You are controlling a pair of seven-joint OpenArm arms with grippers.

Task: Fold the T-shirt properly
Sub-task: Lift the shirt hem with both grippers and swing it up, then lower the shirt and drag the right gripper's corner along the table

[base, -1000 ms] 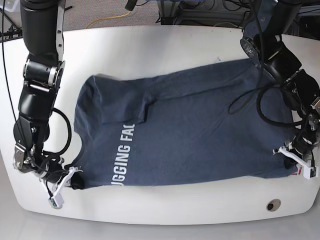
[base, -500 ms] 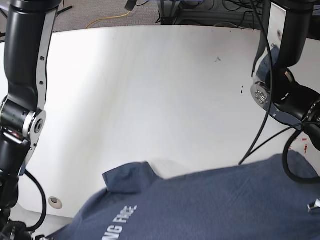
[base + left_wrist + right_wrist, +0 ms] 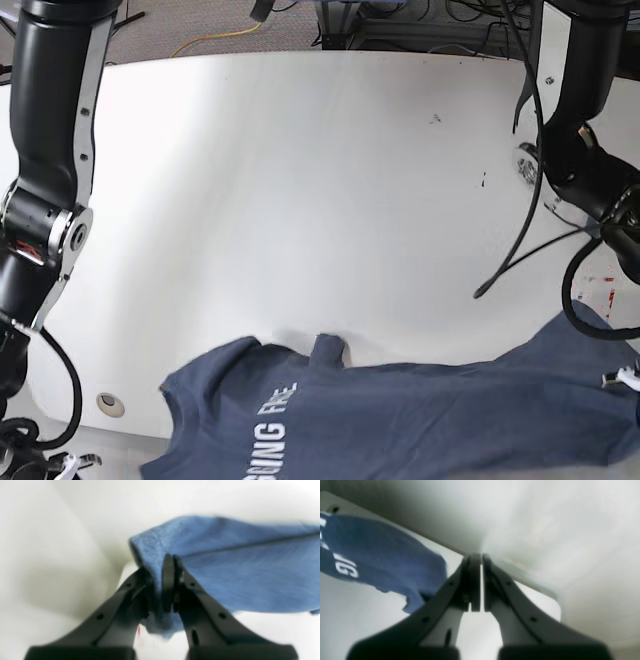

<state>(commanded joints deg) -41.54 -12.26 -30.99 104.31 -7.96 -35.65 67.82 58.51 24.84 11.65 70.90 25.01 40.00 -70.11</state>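
Observation:
The T-shirt (image 3: 400,420) is dark navy with white lettering and lies stretched along the table's near edge, running out of the bottom of the base view. My left gripper (image 3: 170,580) is shut on a bunched corner of the T-shirt (image 3: 237,580). In the base view this left gripper (image 3: 625,380) sits at the far right by the cloth's edge. My right gripper (image 3: 476,582) is shut with only a thin slit between its pads and no cloth in it. The T-shirt (image 3: 382,555) lies to its left. In the base view the right gripper (image 3: 70,463) is low at the left corner.
The white table (image 3: 300,200) stretches behind the shirt. A round hole (image 3: 110,403) sits near its front left edge. A black cable (image 3: 520,260) loops from the left arm over the table's right side. Red marks (image 3: 610,290) show near the right edge.
Against half a second ago, more of the shirt's lettering shows in the base view and its lower edge has come into view at the right. One second ago it lay flat mid-table with both grippers at its corners.

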